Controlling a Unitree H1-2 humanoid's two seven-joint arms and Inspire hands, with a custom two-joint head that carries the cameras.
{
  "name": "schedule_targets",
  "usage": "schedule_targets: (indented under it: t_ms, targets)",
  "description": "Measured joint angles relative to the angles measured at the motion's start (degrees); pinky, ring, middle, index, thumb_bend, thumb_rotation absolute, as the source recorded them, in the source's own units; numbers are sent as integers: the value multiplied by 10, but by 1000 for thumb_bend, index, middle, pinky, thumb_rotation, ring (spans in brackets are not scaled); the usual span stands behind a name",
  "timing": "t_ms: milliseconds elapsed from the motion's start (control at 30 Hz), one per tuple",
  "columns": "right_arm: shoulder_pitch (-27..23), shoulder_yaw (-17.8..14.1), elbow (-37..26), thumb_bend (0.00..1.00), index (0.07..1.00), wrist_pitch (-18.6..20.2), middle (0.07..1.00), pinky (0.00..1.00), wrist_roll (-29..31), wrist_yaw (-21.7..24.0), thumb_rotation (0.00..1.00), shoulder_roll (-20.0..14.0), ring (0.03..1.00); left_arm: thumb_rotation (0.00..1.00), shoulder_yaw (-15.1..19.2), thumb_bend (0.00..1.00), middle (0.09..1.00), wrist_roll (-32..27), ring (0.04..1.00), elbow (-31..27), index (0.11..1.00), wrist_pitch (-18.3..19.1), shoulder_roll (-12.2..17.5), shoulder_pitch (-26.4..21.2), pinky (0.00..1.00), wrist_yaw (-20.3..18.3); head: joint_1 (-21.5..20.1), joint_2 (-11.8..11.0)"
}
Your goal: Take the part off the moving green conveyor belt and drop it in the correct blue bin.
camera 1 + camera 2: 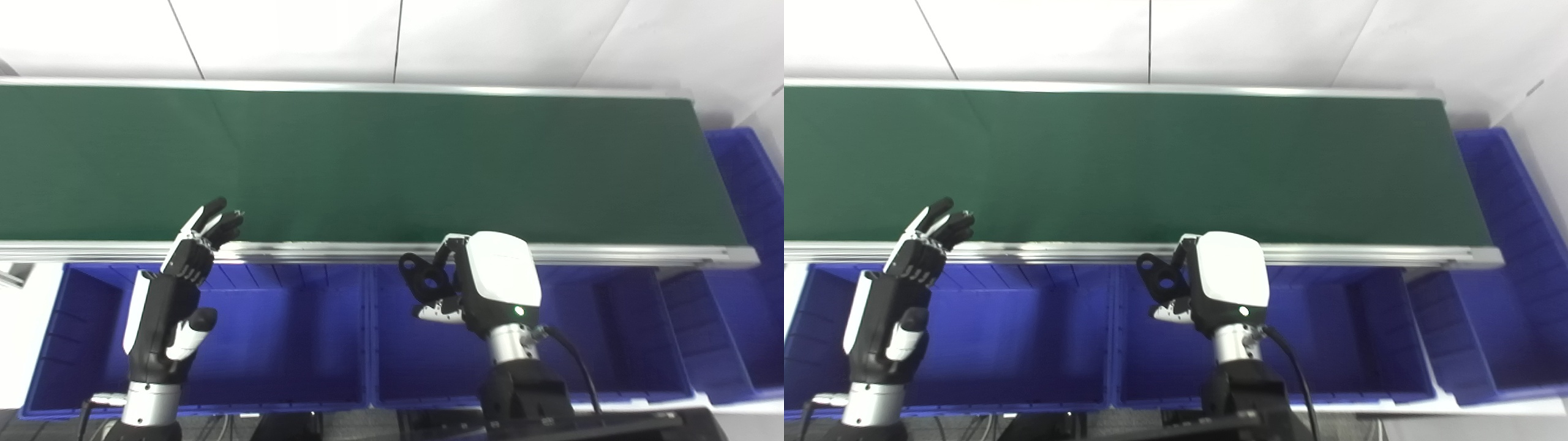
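Part (424, 278): black, with two round holes showing through it, one in an ear-like lug at its upper left. It is off the belt and held in the air above the middle blue bin (612, 343), just below the near rail of the conveyor.

Right hand (490, 282): closed on the part. Fingers curl over it from above and a light-coloured thumb tip sits beneath it. The white back shell faces the cameras; a small green light glows low on the shell. A black cable runs off the wrist to the right.

Left hand (177, 288): holds nothing. Fingers spread and extended upward, tips over the near rail and the belt edge; thumb apart from them. It sits above the left blue bin (282, 343).

Green conveyor belt (392, 165): dark green surface between silver rails (343, 251), running across the whole view.

A further blue bin (744, 177) lies past the right end of the belt and wraps round toward the near side.

Behind the belt, a white panelled wall (294, 37) with dark seams.

Writing: no brand, label or text can be read on the hands, bins or conveyor in either view.
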Motion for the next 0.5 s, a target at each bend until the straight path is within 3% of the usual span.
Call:
schedule_targets:
  t_ms: [133,167,233,333,500]
  targets:
    - [2,-7,24,514,490,0,362,189,-9,32,172,2,268,851,3,772,838,3,861,-2,894,2,-9,7,861,-9,14,-8]
    - [2,-9,31,679,584,0,465,265,-12,39,319,2,353,858,3,783,835,3,862,-2,895,2,-11,10,860,-11,18,-10]
    - [2,-14,43,859,680,2,595,381,-29,57,457,5,469,865,6,784,837,3,863,-4,900,7,-17,16,856,-14,23,-12]
    - [3,-22,61,977,753,3,724,518,-48,72,551,9,620,868,7,742,839,6,858,-8,910,12,-22,24,833,-18,26,-13]
    - [1,-33,76,1000,813,3,826,638,-64,96,621,17,722,865,10,737,837,14,852,-19,911,13,-26,29,824,-19,33,-15]
